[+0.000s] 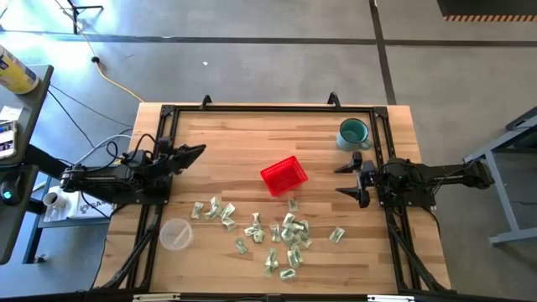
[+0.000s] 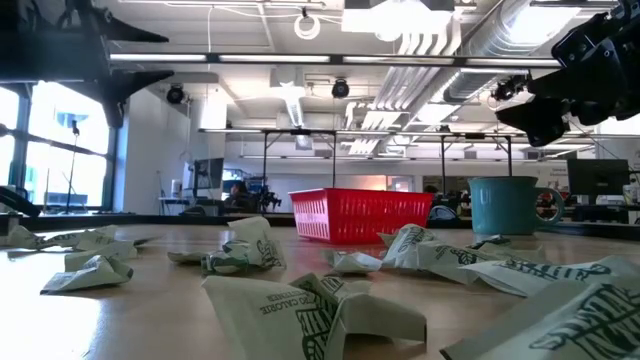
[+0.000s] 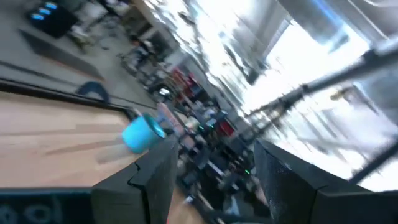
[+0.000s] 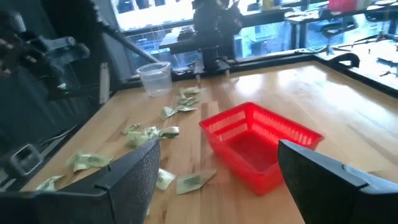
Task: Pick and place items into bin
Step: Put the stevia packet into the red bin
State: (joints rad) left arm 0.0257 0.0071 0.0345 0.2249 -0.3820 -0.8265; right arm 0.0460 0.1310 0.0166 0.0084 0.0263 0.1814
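Crinkled wrapped pieces (image 1: 281, 236) judged light, soft, best pinched mid-body; left pincer (image 1: 195, 151) and right pincer (image 1: 346, 179) held apart, empty.

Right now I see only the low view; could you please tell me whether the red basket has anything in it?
Observer: The red basket is empty; the right wrist view shows its bare floor.
Operator: Thank you. Which gripper is nearer to it?
Observer: The right gripper, open, at the table's right side; the left gripper, also open, waits at the left edge.
Operator: Is anything hidden from me?
Observer: A clear cup stands left of the wrapped pieces.
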